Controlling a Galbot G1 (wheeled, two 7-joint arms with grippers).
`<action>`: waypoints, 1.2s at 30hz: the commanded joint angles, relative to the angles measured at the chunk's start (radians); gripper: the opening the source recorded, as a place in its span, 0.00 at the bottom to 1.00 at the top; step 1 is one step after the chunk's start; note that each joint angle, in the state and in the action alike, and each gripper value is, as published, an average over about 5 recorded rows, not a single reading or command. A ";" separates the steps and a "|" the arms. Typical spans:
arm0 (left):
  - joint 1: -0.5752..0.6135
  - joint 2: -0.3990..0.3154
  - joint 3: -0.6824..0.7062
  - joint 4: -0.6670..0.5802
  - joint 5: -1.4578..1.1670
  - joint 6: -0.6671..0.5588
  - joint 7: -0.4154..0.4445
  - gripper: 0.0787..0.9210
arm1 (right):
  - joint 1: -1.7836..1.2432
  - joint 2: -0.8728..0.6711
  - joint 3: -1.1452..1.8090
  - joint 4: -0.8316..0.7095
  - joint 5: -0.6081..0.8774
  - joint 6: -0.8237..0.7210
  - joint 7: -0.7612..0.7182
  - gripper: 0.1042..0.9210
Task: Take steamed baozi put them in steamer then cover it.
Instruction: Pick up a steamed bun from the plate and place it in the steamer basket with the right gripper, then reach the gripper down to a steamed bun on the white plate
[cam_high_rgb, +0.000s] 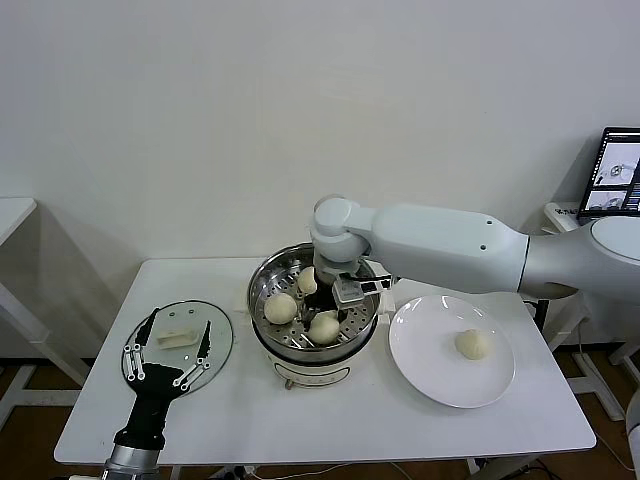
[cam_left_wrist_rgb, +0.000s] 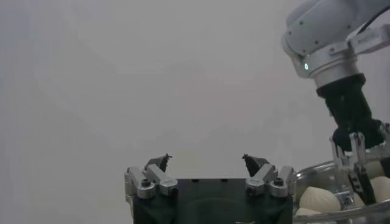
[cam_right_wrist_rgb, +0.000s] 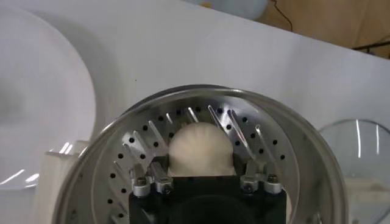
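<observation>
White bench: your right gripper (cam_high_rgb: 322, 296) hung inside the steamer (cam_high_rgb: 262, 285), fingers closed on a baozi (cam_right_wrist_rgb: 200, 148); left gripper (cam_high_rgb: 170, 345) spread.

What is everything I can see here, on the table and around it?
Steamed baozi: four, cream-white round buns; three in the steamer, one on the plate.
Steamer: one, shiny steel pot with a perforated tray on a white base, middle of the table.
Plate: one, flat white, round, right of the steamer.
Glass lid: one, clear round with a white handle, left of the steamer.
Table: one, white.
Screen: one, dark, far right edge.
Right gripper: one, black and silver, down inside the steamer at a bun.
Left gripper: one, black and silver, open above the glass lid.
</observation>
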 joint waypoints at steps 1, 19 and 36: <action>-0.003 0.001 0.000 0.006 -0.001 -0.001 0.000 0.88 | -0.020 0.017 0.007 -0.006 -0.044 0.028 0.001 0.74; -0.018 0.005 0.001 0.029 0.005 -0.009 0.008 0.88 | 0.080 -0.138 0.098 0.072 0.256 -0.214 -0.100 0.88; -0.027 0.004 0.019 0.025 0.006 0.008 0.008 0.88 | 0.014 -0.479 0.152 -0.409 0.555 -0.821 -0.126 0.88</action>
